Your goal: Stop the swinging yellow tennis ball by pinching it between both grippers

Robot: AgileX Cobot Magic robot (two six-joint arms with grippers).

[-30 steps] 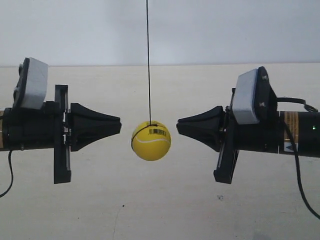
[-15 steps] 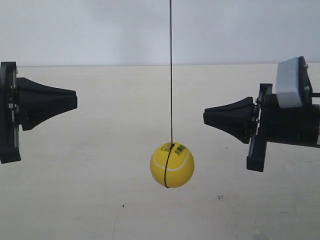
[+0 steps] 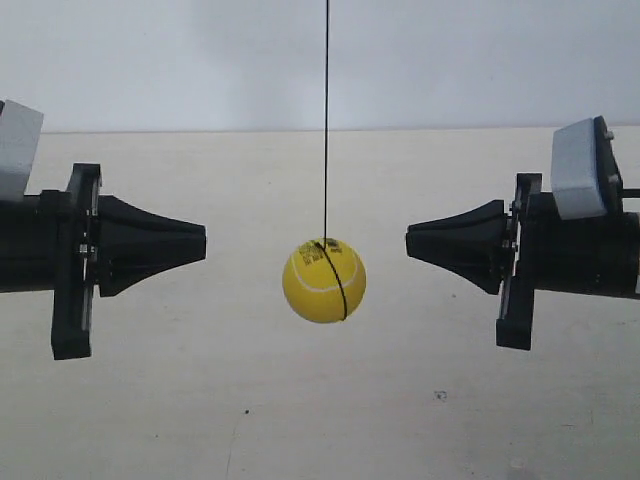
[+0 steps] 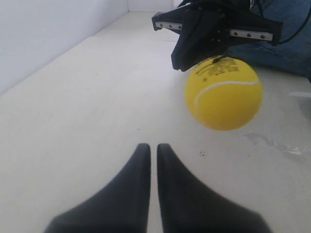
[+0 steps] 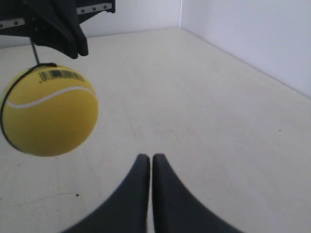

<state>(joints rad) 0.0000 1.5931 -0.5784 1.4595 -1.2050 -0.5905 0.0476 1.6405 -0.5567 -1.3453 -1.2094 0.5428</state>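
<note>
The yellow tennis ball (image 3: 324,280) hangs on a thin dark string (image 3: 326,120) between the two black cone-tipped grippers and touches neither. My left gripper (image 3: 203,243) points at it from the exterior view's left, with a wide gap. My right gripper (image 3: 408,243) stands closer on the other side. Both cone tips sit slightly above the ball's middle. In the left wrist view my left gripper (image 4: 153,145) is shut and empty, with the ball (image 4: 223,94) ahead and off to one side. In the right wrist view my right gripper (image 5: 148,156) is likewise shut, and the ball (image 5: 48,111) is near.
A pale tabletop (image 3: 320,420) lies under the ball and a white wall (image 3: 450,60) stands behind. Blue cloth (image 4: 286,29) shows beyond the right arm in the left wrist view. A small dark speck (image 3: 440,396) marks the table.
The ball dropped and swung toward the exterior view's right, then rose back toward the middle. Both grippers drew apart; my left gripper has since come back in and lower. The right has held still lately.
</note>
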